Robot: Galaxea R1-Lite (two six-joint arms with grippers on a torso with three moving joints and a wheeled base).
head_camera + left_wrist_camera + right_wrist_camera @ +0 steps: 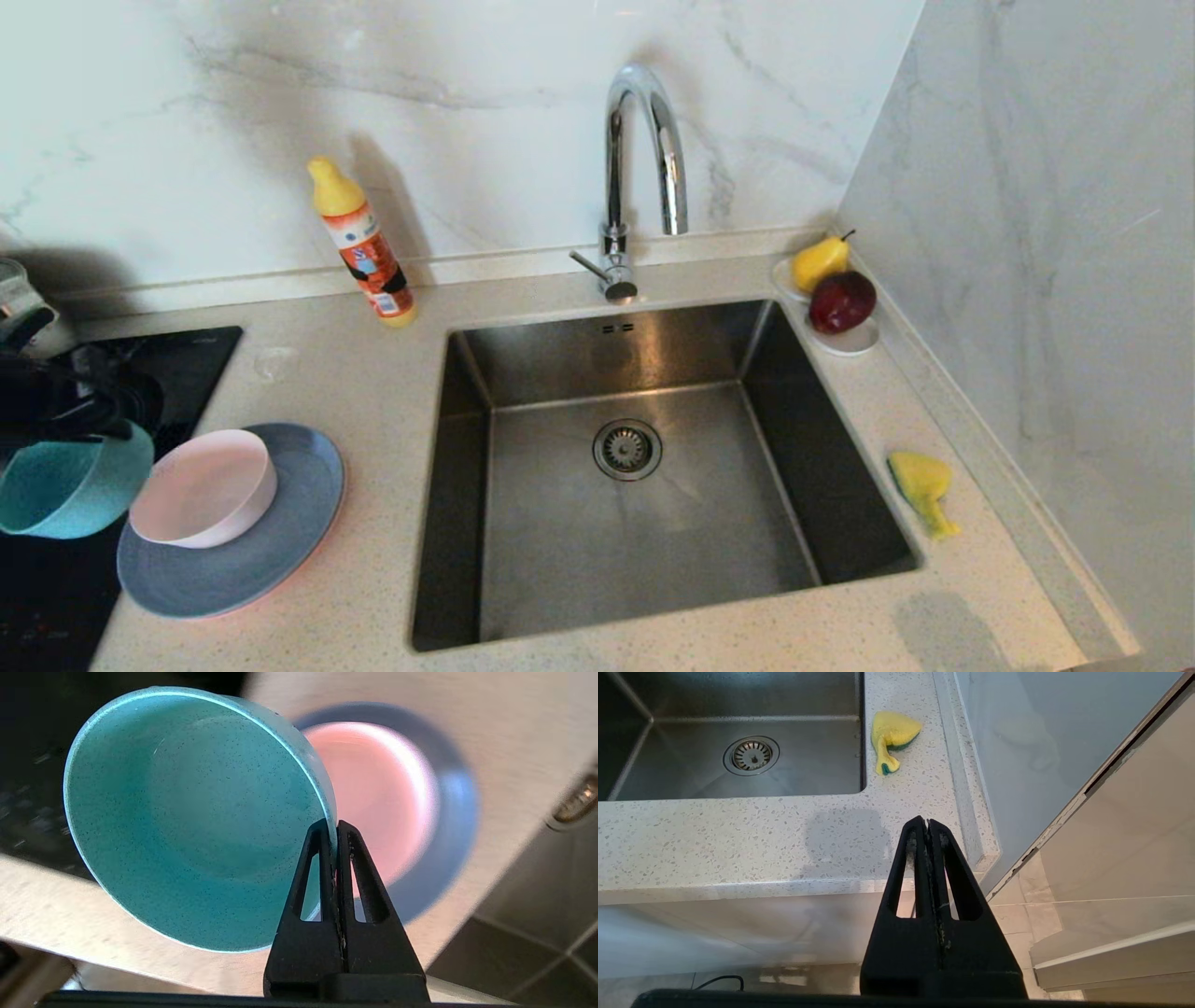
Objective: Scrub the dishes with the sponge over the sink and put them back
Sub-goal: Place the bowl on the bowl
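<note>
White marble-look panels (pixel 448 84) with grey veining line the back and right-hand walls of a kitchen corner, above a pale speckled stone countertop (pixel 345 373). A black hob (pixel 177 364) is set into the counter at left, and glossy light cabinet fronts (pixel 738 933) stand over a tiled floor (pixel 1045 914).

My left gripper (pixel 336 828) and right gripper (pixel 928 826) are matte black, each with two tapering fingers pierced by long triangular slots, on broad black bases.
</note>
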